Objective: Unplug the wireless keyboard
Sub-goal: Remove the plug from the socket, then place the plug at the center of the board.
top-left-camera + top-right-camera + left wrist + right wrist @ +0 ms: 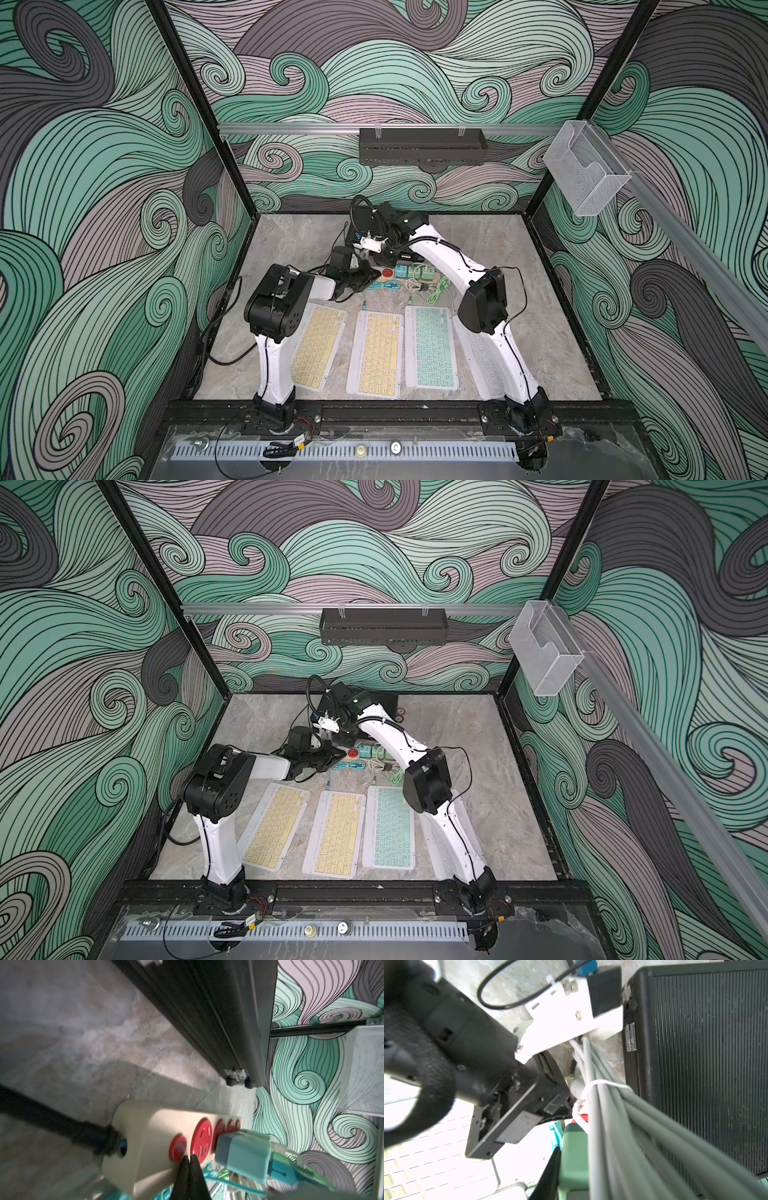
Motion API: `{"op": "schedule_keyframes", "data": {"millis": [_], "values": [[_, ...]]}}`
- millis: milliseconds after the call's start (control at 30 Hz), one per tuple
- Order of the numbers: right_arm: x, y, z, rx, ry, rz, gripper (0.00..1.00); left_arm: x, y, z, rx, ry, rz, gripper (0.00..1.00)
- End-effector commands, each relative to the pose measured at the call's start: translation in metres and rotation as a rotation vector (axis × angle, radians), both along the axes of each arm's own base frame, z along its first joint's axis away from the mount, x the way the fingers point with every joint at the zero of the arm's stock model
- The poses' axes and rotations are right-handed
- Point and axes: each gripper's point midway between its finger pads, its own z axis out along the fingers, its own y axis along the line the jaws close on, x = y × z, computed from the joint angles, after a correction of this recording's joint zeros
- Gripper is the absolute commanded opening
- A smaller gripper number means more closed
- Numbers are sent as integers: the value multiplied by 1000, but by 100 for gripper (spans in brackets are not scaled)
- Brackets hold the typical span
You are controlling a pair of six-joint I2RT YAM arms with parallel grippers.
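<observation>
Keyboards: We saw four in a row on the tabletop (540,291) in both top views: outer yellow keyboard (318,345), inner yellow keyboard (376,353), teal keyboard (430,347) and white keyboard (484,365). The right arm covered much of the white keyboard.
Cables: A teal cable (384,286) reached the inner yellow keyboard's far edge and a green cable (438,293) reached the teal keyboard's. The plugs were too small for us to judge whether they were seated.
Power strip: The cream power strip (149,1130) with red sockets lay beyond the keyboards. A teal charger (243,1151) hid its far end.
Left gripper: The left gripper (190,1164) sat at the strip's edge beside the small red button, its fingertips all but closed and grasping nothing.
Right gripper: The right gripper (572,1153) showed us one finger (548,1169) against a green charger (574,1169). Grey wires hid the other, so we could not tell whether it clenched the charger.
Black ribbed case: The black ribbed case (695,1064) stood behind the strip, cut off in both wrist views.
</observation>
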Motion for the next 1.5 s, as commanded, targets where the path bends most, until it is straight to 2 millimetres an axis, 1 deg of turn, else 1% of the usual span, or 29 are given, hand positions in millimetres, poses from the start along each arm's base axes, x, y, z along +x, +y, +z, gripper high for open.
{"op": "schedule_keyframes", "data": {"millis": [0,67,167,300,367,467,567,600,633,667,700,767,833,967,1033,1133,1300,1433,1467], "values": [[-9,26,27,141,-59,10,0,-26,30,-17,188,52,-5,18],[-12,29,29,140,-92,8,0,-25,37,0,238,0,2,20],[-23,38,38,170,-100,15,0,-24,50,18,304,-72,27,21],[-40,55,51,245,-102,33,0,-26,72,34,369,-135,109,24],[-48,63,54,259,-116,49,0,-27,83,40,391,-158,149,24],[-61,77,55,277,-115,67,0,-32,107,43,441,-160,241,22],[-68,86,55,302,-103,58,0,-39,131,47,472,-162,343,18],[-70,89,56,323,-91,47,0,-44,139,47,485,-159,379,18],[-70,91,55,336,-83,37,0,-48,147,48,496,-156,414,15],[-69,93,53,351,-74,22,1,-53,155,54,502,-162,456,13],[-68,95,51,357,-69,9,1,-58,163,53,514,-156,500,13],[-64,97,42,362,-56,-22,1,-67,176,55,520,-160,570,16],[-60,102,32,367,-32,-42,1,-72,183,60,520,-181,607,17],[-53,112,10,356,29,-77,0,-80,191,77,506,-239,646,17],[-49,116,2,353,54,-98,0,-84,195,83,492,-272,672,23],[-45,119,-8,348,89,-137,0,-89,202,88,497,-295,710,29],[-58,128,-27,361,186,-157,0,-92,214,91,538,-285,757,30],[-68,135,-35,379,187,-143,0,-96,226,89,564,-276,816,32],[-69,136,-35,388,189,-143,0,-98,229,88,568,-273,838,34]]}}
